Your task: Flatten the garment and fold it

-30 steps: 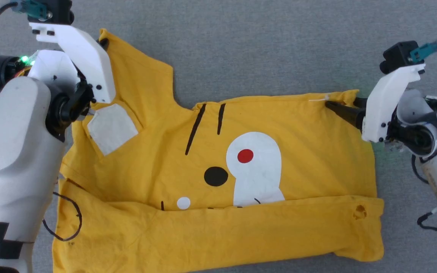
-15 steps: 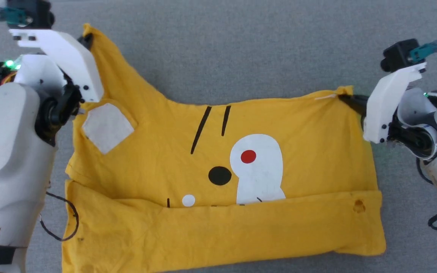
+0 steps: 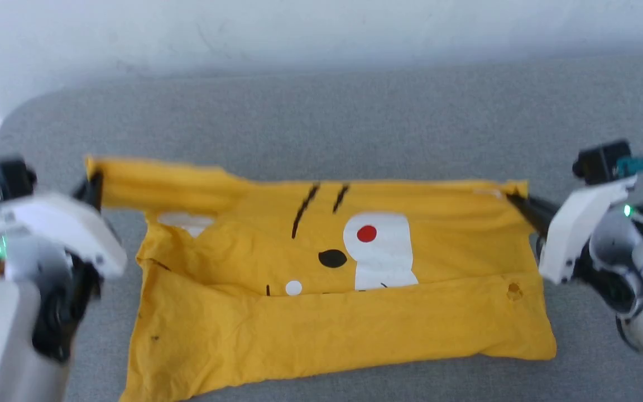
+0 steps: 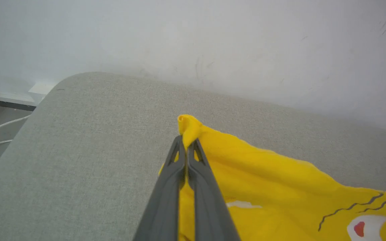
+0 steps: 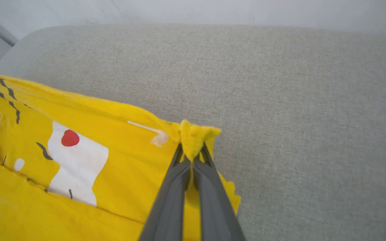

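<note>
Nearest the robot, at 6 o'clock in the head view, a plain yellow band (image 3: 243, 346) of the garment (image 3: 455, 245) lies doubled over the lower part of the printed front (image 3: 380, 251), with a small hole (image 3: 514, 290) near its 3 o'clock end; only the near part of the shirt rests on the grey fabric-covered tabletop (image 3: 355, 123), its long axis running from 9 to 3 o'clock.

Beyond the print, the far edge is stretched almost straight between the two arms; the left gripper (image 3: 94, 187) has its fingers pressed together on the far corner at 10 o'clock, a nub of cloth poking past the tips in the left wrist view; the right gripper (image 3: 514, 196) is likewise clamped on the far corner at 2 o'clock, yellow fabric bunched between its tips. Each arm holds its own end, so neither is the nearer.

The coming move likely turns on that taut edge staying level and square to the robot, whether it is laid out toward 12 o'clock or carried over toward 6.

Farther out, open tabletop lies at 12 o'clock up to the pale wall (image 3: 321, 33); its rounded corner falls away close to the left arm at 9 to 10 o'clock, while 3 o'clock looks roomier.
</note>
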### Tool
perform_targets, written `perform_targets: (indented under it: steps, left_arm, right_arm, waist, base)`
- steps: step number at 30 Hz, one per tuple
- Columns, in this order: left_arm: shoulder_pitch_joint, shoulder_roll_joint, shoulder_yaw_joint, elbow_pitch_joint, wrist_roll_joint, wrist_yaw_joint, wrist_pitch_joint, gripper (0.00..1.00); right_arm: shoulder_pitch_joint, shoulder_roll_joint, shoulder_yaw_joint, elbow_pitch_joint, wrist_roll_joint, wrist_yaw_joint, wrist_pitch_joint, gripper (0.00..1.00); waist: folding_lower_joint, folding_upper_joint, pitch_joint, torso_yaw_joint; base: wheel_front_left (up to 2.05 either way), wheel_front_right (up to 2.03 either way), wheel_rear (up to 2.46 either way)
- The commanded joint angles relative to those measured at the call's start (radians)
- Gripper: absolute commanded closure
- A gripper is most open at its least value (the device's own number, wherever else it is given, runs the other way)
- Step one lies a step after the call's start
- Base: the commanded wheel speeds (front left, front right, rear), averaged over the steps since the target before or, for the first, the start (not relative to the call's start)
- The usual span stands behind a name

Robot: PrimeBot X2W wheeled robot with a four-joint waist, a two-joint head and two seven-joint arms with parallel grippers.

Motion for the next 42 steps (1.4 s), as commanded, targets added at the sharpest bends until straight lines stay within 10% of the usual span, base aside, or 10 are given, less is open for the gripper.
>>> perform_targets:
  steps: [1, 10, 12, 13, 14, 30, 42]
  left_arm:
    - [0.102, 0.001, 0.017, -0.049, -0.016, 0.026, -0.012, 1.00]
    - [0.468, -0.090, -0.012, -0.130, -0.080, 0.083, -0.029, 1.00]
    - [0.490, -0.122, -0.024, -0.112, -0.097, 0.083, -0.034, 1.00]
    - [0.496, -0.134, -0.026, -0.097, -0.101, 0.083, -0.041, 0.61]
    - [0.504, -0.138, -0.033, -0.077, -0.102, 0.078, -0.044, 0.02]
    - [0.507, -0.147, 0.011, -0.048, 0.014, 0.016, -0.395, 0.00]
    - [0.429, -0.175, -0.048, -0.117, 0.281, -0.006, -0.572, 0.00]
  right_arm:
    - [0.060, -0.005, -0.009, -0.017, -0.004, -0.001, -0.023, 1.00]
    - [0.243, 0.062, -0.057, 0.072, -0.049, -0.001, -0.190, 1.00]
    - [0.264, 0.086, -0.061, 0.123, -0.058, -0.001, -0.220, 0.65]
    - [0.270, 0.097, -0.061, 0.140, -0.061, -0.001, -0.235, 0.22]
    - [0.279, 0.109, -0.062, 0.153, -0.054, -0.001, -0.244, 0.00]
    - [0.452, 0.050, -0.165, -0.030, -0.033, -0.001, -0.347, 0.00]
    - [0.410, 0.040, -0.357, -0.044, -0.027, -0.001, 0.095, 0.00]
  waist:
    - [0.0003, 0.0000, -0.055, 0.005]
    - [0.0003, 0.0000, -0.083, -0.010]
    - [0.0003, 0.0000, -0.088, -0.007]
    - [0.0003, 0.0000, -0.090, -0.006]
    - [0.0003, 0.0000, -0.094, -0.006]
    - [0.0003, 0.0000, -0.148, -0.024]
    - [0.0003, 0.0000, -0.140, 0.044]
  base:
    - [0.00, 0.00, 0.00]
    - [0.00, 0.00, 0.00]
    - [0.00, 0.00, 0.00]
    - [0.00, 0.00, 0.00]
    - [0.00, 0.00, 0.00]
    - [0.00, 0.00, 0.00]
    - [0.00, 0.00, 0.00]
